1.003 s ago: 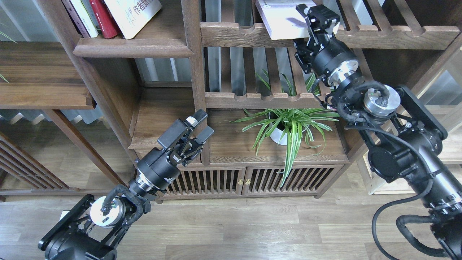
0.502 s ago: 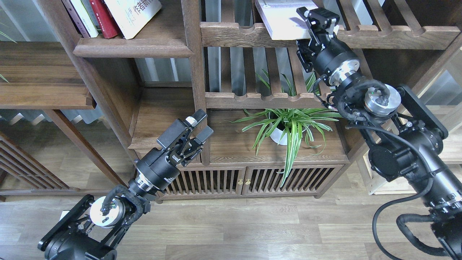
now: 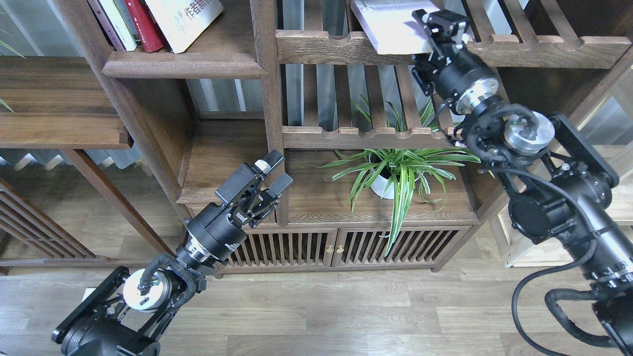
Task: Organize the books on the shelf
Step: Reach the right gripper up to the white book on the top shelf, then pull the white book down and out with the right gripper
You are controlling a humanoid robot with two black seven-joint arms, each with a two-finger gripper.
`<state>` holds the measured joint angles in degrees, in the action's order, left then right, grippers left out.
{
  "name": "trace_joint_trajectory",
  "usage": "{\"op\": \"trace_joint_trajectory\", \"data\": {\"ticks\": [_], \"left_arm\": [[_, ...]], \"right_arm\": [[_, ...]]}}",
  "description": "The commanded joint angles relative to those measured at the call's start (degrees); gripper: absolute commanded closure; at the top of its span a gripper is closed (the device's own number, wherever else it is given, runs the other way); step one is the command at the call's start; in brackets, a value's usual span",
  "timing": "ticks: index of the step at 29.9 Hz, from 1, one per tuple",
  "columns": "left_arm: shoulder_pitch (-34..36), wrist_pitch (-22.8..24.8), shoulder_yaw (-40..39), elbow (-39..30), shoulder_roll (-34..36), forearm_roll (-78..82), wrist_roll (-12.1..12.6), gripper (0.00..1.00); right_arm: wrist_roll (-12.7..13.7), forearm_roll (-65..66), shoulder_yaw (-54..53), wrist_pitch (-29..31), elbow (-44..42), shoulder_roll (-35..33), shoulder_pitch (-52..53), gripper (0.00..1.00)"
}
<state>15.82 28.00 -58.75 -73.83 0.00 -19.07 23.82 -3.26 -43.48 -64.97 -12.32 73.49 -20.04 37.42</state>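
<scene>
So nearest, the left gripper (image 3: 271, 174) hangs low in front of the cabinet with its jaws spread, holding nothing. Further back on the right, the right gripper (image 3: 435, 22) pinches the pale lavender-white book (image 3: 388, 27) on the slatted rack (image 3: 519, 49). Far left, the shelf (image 3: 183, 66) carries the red book (image 3: 143, 22) and the leaning white book (image 3: 183, 20).

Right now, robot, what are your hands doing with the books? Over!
Right gripper at the pale book on the slatted rack; grip unclear. Left gripper open, empty, low. Other books lean on the shelf. Nothing blocking.
</scene>
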Motion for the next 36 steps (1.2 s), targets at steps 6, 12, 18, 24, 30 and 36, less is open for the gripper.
{"op": "trace_joint_trajectory", "data": {"ticks": [6,12,18,24,30,36], "left_arm": [[0.1,0.0,0.3,0.0,0.0,0.0,0.0,0.02],[0.3,0.0,0.4,0.0,0.0,0.2,0.0,0.02],[0.4,0.0,0.4,0.0,0.0,0.3,0.0,0.02],[0.5,0.0,0.4,0.0,0.0,0.3,0.0,0.02],[0.4,0.0,-0.1,0.0,0.0,0.3,0.0,0.02],[0.4,0.0,0.5,0.0,0.0,0.2,-0.1,0.02]], "right_arm": [[0.1,-0.1,-1.2,0.2,0.1,0.1,-0.1,0.70],[0.1,-0.2,-2.1,1.0,0.3,-0.1,-0.2,0.81],[0.2,-0.5,-3.9,3.8,1.6,-0.3,-2.3,0.94],[1.8,-0.7,-3.9,11.4,2.4,-3.2,-6.1,0.95],[6.9,-0.7,-2.9,27.9,2.4,-8.2,-12.2,0.97],[6.6,-0.6,-3.2,38.9,2.4,-10.3,-15.1,0.97]]}}
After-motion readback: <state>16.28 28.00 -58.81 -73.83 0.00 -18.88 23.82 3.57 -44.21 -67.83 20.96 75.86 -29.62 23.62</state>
